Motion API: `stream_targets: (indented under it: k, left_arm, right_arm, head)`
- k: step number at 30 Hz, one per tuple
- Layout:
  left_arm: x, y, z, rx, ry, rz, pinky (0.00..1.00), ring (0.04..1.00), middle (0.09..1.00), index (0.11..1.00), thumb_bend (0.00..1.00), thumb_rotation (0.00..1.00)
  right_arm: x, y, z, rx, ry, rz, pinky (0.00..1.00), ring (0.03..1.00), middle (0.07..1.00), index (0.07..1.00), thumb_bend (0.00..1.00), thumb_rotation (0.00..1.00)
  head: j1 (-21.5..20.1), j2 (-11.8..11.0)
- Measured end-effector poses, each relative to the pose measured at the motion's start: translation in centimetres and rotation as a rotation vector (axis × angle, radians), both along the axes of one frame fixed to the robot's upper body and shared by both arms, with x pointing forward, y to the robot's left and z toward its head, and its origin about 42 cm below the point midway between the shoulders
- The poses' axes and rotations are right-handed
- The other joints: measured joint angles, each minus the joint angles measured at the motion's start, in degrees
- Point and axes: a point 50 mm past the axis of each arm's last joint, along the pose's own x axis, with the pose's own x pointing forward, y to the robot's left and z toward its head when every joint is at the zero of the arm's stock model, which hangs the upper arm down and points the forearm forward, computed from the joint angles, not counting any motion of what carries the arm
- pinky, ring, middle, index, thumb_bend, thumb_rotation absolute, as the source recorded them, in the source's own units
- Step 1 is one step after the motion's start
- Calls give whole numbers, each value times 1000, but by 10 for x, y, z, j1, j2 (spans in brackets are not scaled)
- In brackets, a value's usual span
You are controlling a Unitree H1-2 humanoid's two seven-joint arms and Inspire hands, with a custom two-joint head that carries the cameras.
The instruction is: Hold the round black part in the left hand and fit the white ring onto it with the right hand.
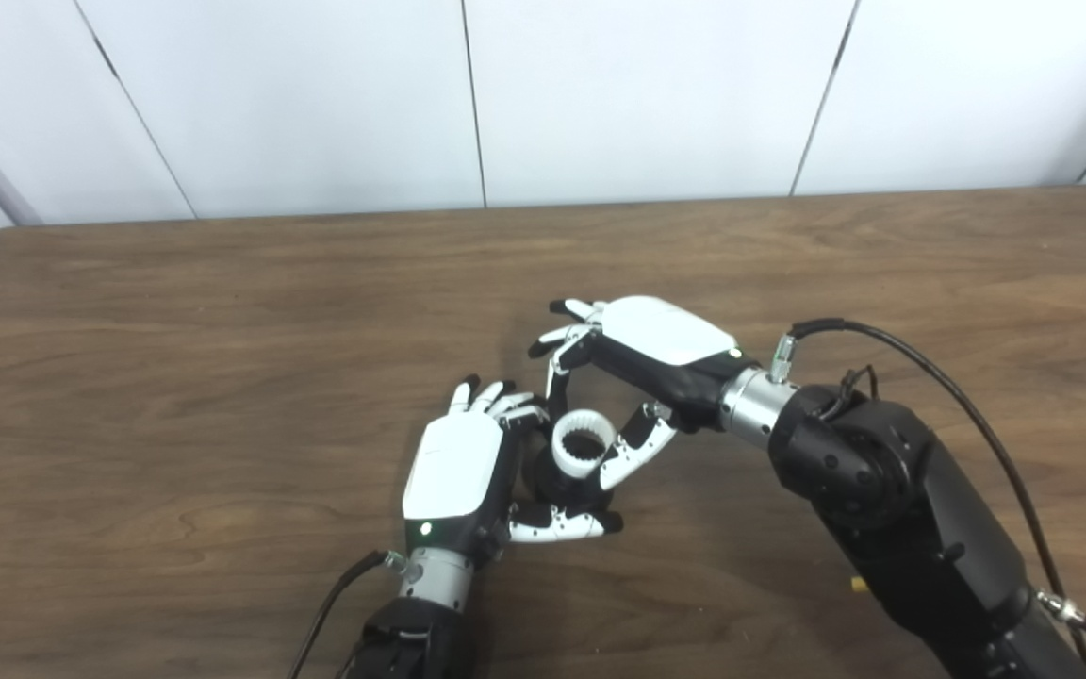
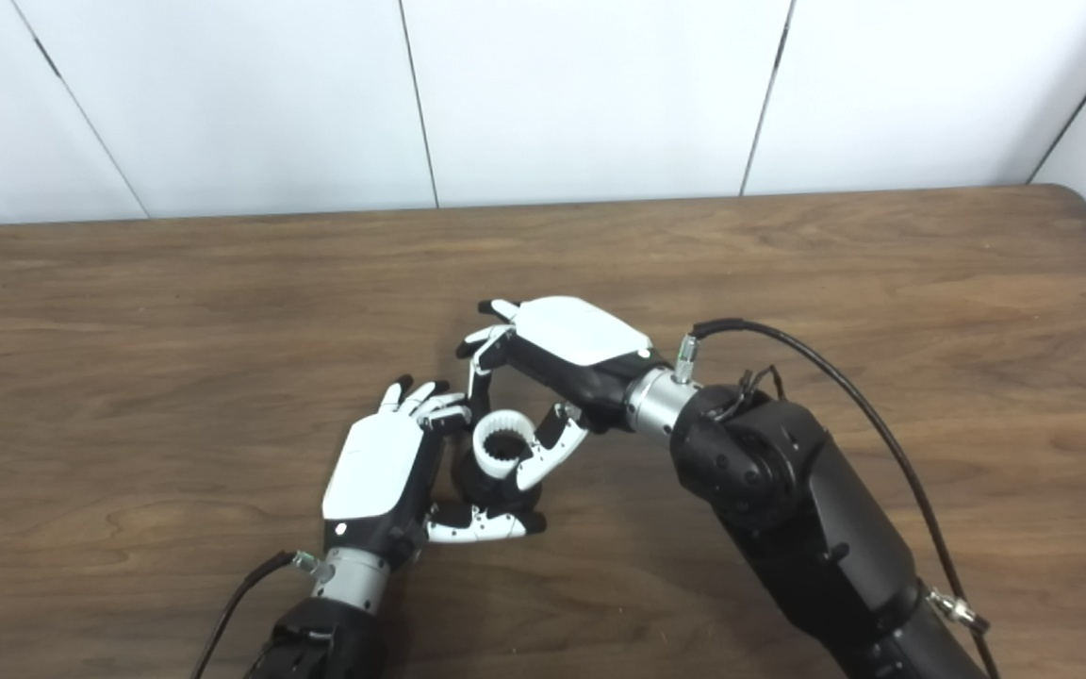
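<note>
I see my left hand [image 1: 456,467] fingers wrapping round black part [image 1: 552,483] | right hand [image 1: 642,354] fingers pinching toothed white plastic ring [image 1: 584,446] atop it | brown wooden bench [image 1: 175,396], 6 o'clock of centre

One white ring [image 1: 584,445], one round black part [image 1: 552,481]. Two hands: left hand [image 1: 468,467], right hand [image 1: 642,354]. One table [image 1: 222,377].

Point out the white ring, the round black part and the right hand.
white ring [image 1: 584,443]: left eye view, its toothed rim.
round black part [image 1: 552,483]: left eye view, side below the ring.
right hand [image 1: 642,349]: left eye view, its back.
</note>
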Motion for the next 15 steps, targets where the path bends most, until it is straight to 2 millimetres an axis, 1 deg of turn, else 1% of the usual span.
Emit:
stream_targets:
  k: [15]
  left_arm:
    - [0,-1,0,2,-1,-2,1000,908,796,483,525,57]
  right_arm:
    - [-1,3,-3,-4,6,7,1000,1000,847,484,523,136]
  head:
    - [2,1]
